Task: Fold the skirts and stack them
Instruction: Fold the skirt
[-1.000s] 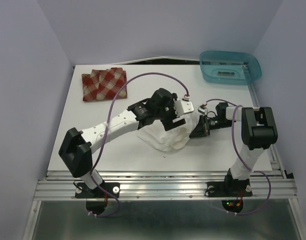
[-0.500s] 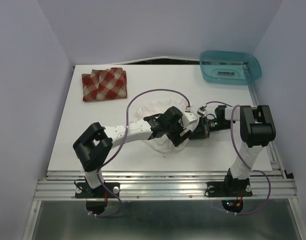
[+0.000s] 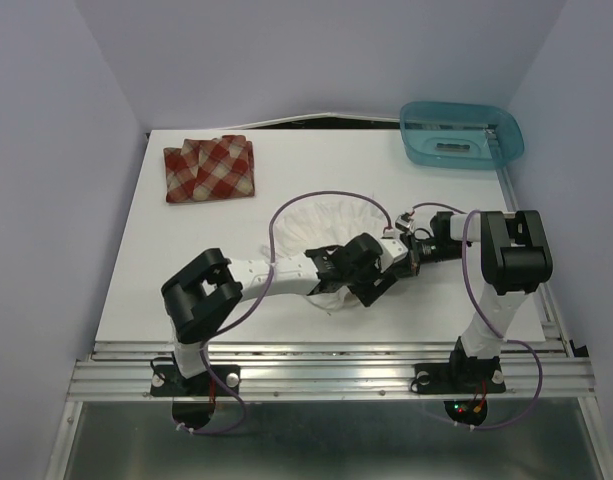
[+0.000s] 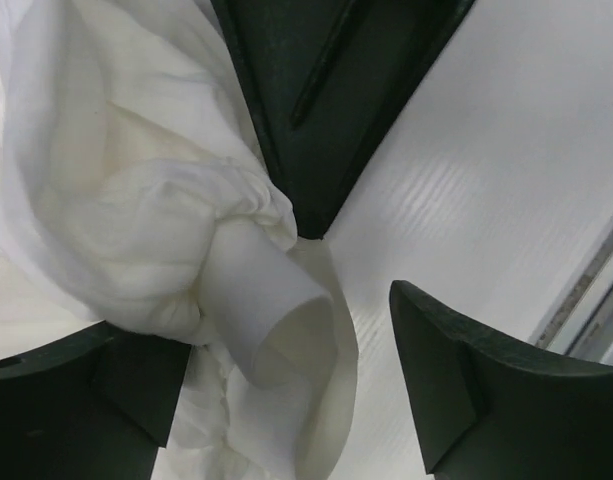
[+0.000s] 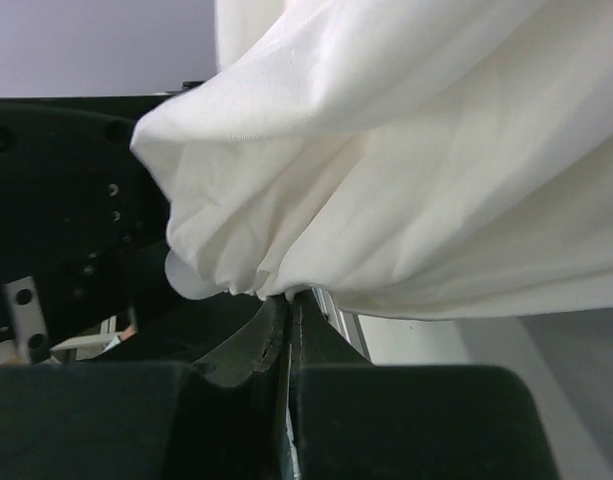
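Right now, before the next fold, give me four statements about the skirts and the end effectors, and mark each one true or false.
1. The plaid skirt lies folded near the far left corner of the table. True.
2. The white skirt is stacked on the plaid skirt. False: it lies bunched mid-table, well apart from the plaid skirt.
3. The right end effector is shut on the white skirt. True.
4. The left end effector is clamped shut. False: its fingers stand apart, with a roll of the white skirt between them.
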